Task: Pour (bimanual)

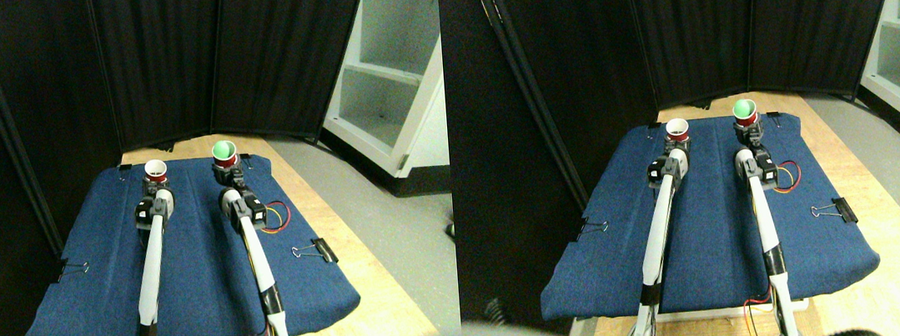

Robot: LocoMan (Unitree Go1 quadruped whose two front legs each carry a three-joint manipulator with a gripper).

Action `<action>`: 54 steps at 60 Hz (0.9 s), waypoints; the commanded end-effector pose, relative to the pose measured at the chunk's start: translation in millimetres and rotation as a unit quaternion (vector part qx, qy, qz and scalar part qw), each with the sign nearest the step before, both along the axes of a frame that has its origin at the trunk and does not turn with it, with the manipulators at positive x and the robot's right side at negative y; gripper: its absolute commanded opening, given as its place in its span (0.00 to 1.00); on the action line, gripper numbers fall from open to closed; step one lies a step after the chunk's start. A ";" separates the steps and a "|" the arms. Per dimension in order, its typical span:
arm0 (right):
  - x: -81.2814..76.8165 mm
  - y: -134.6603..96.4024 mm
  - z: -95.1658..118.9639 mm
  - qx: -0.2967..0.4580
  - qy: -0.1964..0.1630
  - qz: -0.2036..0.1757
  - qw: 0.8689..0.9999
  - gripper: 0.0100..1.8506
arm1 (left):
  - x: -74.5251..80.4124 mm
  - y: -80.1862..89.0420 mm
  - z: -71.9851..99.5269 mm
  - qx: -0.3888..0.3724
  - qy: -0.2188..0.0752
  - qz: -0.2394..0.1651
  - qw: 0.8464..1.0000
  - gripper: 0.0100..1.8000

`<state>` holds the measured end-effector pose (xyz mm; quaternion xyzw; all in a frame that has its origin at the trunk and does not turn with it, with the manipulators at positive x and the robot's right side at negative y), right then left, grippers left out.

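From my remote station I see the work surface as a blue cloth [197,261] laid over a wooden table [356,266], fastened at its edges with black binder clips [314,250]. Two red cups stand toward the far edge of the cloth. The left cup [155,170] has a white interior; the right cup [225,153] has a green interior and sits slightly farther back. Both cups appear upright. My left manipulator extends up the cloth, and its left gripper [153,187] sits at the base of the white-lined cup, apparently in contact with it. My right manipulator runs parallel, and its right gripper [231,176] sits at the base of the green-lined cup in the same way. Both pincers are too small in this view for me to tell whether they are wide, narrow, or clamped on the cups. Red and yellow wires [278,216] loop on the cloth just beside the right manipulator. Dark folding panels [158,63] close off the back, and a white shelf unit [393,72] stands at the right.
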<state>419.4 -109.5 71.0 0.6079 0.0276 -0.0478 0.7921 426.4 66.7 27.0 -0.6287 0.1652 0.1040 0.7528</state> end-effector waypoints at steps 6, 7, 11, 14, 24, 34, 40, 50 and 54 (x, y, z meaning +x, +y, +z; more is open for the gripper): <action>2.0 6.6 20.6 0.000 -0.036 0.007 0.999 0.17 | 2.8 -9.9 15.7 -0.016 -0.025 -0.009 1.000 0.18; 2.3 6.9 21.2 -0.003 -0.036 0.008 0.999 0.17 | 2.8 -10.9 16.2 -0.016 -0.026 -0.010 0.999 0.18; 2.8 7.8 22.7 -0.004 -0.037 0.008 0.999 0.17 | 2.9 -13.4 17.9 -0.017 -0.025 -0.010 0.999 0.18; 3.3 8.9 24.7 -0.015 -0.036 0.008 0.999 0.17 | 3.1 -16.8 20.6 -0.020 -0.027 -0.018 0.999 0.18; 6.4 9.6 27.1 -0.013 -0.045 0.021 0.999 0.17 | 3.0 -26.4 26.5 -0.032 -0.024 -0.019 0.999 0.18; 9.0 10.7 30.2 -0.019 -0.034 0.018 0.999 0.17 | 4.4 -36.6 31.2 -0.036 -0.022 -0.028 0.999 0.18; 11.7 11.2 33.1 -0.038 -0.039 0.027 0.998 0.17 | 4.6 -43.4 33.6 -0.040 -0.020 -0.026 0.999 0.18; 11.9 14.6 41.5 -0.047 -0.034 0.029 0.998 0.17 | 4.5 -50.1 34.0 -0.048 -0.014 -0.032 0.998 0.18; 12.2 16.2 46.7 -0.051 -0.035 0.030 0.998 0.17 | 4.5 -52.4 32.9 -0.049 -0.013 -0.032 0.998 0.18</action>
